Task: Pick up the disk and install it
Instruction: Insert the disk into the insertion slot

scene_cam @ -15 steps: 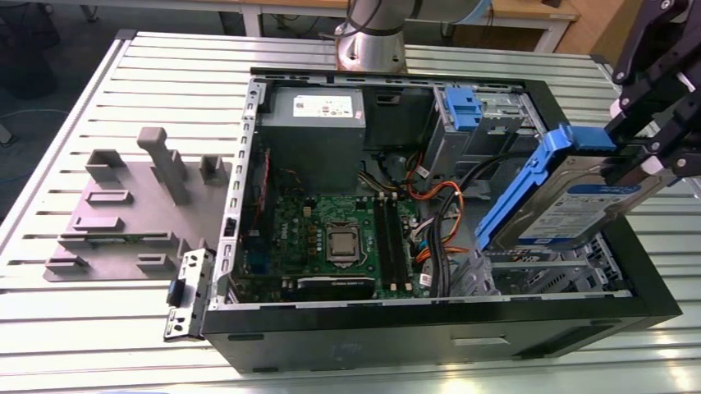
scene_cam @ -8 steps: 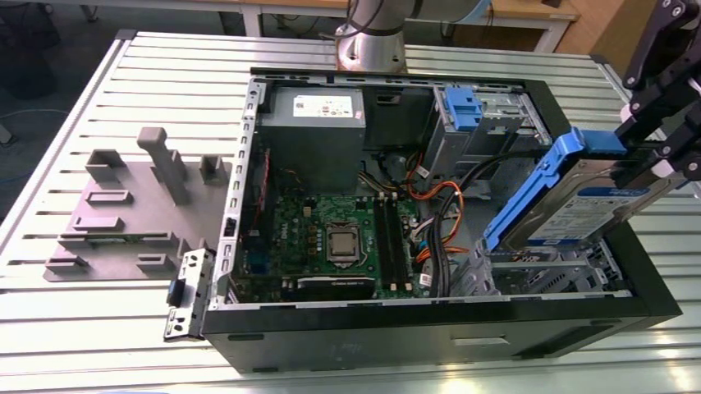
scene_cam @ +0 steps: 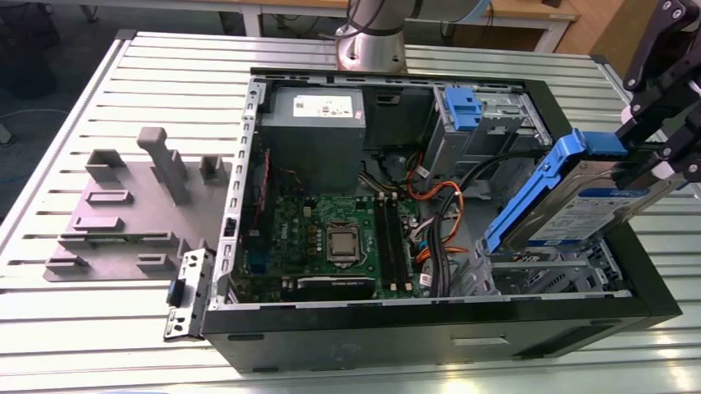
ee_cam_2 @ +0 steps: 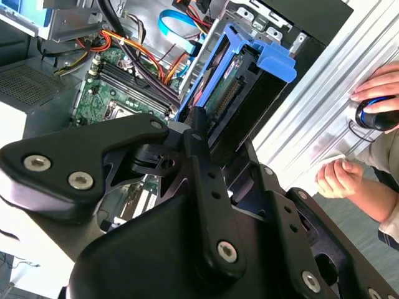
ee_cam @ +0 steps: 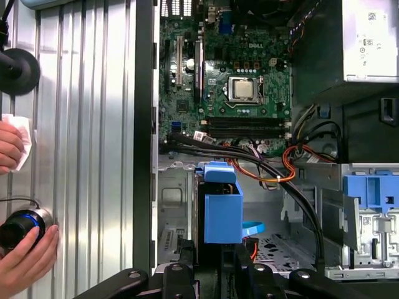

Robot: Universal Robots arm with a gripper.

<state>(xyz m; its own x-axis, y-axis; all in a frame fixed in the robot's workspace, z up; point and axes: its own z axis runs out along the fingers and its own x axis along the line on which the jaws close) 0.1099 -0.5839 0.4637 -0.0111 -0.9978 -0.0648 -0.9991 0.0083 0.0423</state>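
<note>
Gripper (scene_cam: 655, 156) clamps tilted disk (scene_cam: 570, 201) above drive cage (scene_cam: 547, 275); cables (scene_cam: 438, 197) beside.

Slatted metal table (scene_cam: 164, 82), grey floor (scene_cam: 16, 156), wooden desk (scene_cam: 295, 3)

The disk (scene_cam: 586, 209) is silver with a blue-and-white label in a blue frame; the motherboard (scene_cam: 328, 238) is green, the case (scene_cam: 438, 338) black, the ribbed table (scene_cam: 131, 74) silver-grey.

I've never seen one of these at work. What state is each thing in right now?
Disk: lifted and tilted over the open case, not yet in a bay.
Gripper: shut on the disk.
Computer case: lying on its side, side panel off.
Processor socket: uncovered, no cooler.
Other blue carrier: sitting in its bay.
</note>
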